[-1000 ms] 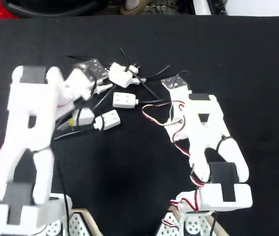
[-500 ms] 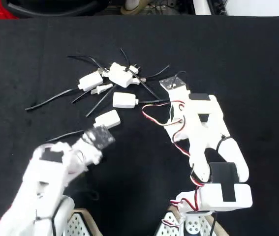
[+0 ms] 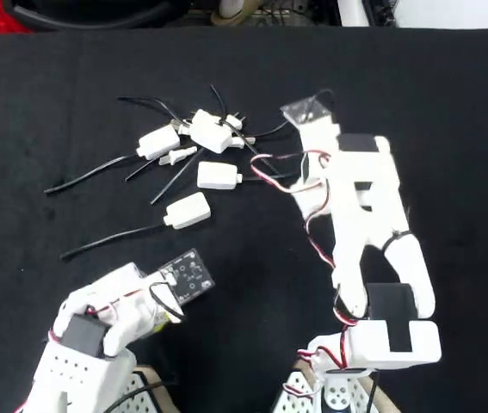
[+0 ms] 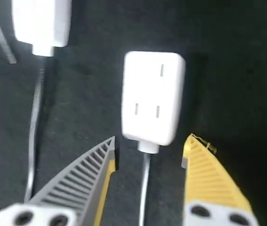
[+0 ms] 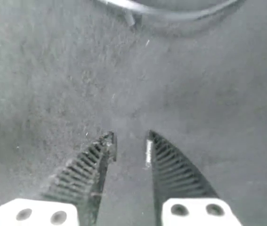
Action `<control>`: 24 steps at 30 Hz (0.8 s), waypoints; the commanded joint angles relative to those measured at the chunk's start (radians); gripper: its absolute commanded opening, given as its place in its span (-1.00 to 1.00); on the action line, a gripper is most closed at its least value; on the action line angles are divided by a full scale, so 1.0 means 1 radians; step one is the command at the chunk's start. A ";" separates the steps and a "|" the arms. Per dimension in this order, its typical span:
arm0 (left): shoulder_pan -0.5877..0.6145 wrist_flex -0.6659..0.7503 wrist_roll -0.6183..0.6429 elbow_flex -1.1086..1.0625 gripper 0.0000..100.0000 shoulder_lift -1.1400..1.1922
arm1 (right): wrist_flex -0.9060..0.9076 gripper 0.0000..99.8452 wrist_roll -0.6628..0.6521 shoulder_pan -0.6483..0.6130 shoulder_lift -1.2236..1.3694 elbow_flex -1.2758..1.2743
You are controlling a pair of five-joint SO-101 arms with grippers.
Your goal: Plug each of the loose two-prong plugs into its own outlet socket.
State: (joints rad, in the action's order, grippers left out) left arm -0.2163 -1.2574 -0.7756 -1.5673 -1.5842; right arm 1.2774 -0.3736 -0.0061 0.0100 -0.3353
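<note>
Left wrist view: left tool (image 4: 150, 141) spread open and empty, outlet socket (image 4: 153, 96) straight ahead.
The socket lay on the black worktop (image 3: 450, 129) just beyond the fingertips, centred on the gap, its long axis in line with the tool and its cord running back between the jaws. In the high view it sat left of centre, with the left tool below it and nearer than the right tool (image 3: 308, 112). That one was slightly parted, holding nothing, right of centre over bare cloth.
</note>
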 commanded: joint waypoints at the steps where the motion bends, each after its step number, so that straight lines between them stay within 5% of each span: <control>1: 0.031 -0.003 0.008 -0.019 -0.52 -0.109 | -0.005 -0.75 -0.008 -0.040 -0.002 0.142; 7: 0.012 -0.043 0.092 -0.061 -0.52 -0.247 | -0.117 -0.75 -0.046 -0.247 0.013 0.163; 13: 0.093 -0.046 0.150 -0.045 -0.52 -0.239 | -0.218 -0.74 -0.015 -0.302 0.246 0.286; 24: 0.285 -0.009 0.235 -0.087 -0.52 -0.238 | -0.074 -0.75 0.977 -0.315 0.595 0.819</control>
State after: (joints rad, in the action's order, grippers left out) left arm 0.0169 -1.2881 -0.5531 -1.6563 -1.8236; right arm 1.1423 0.2018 -0.3023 0.5516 0.2647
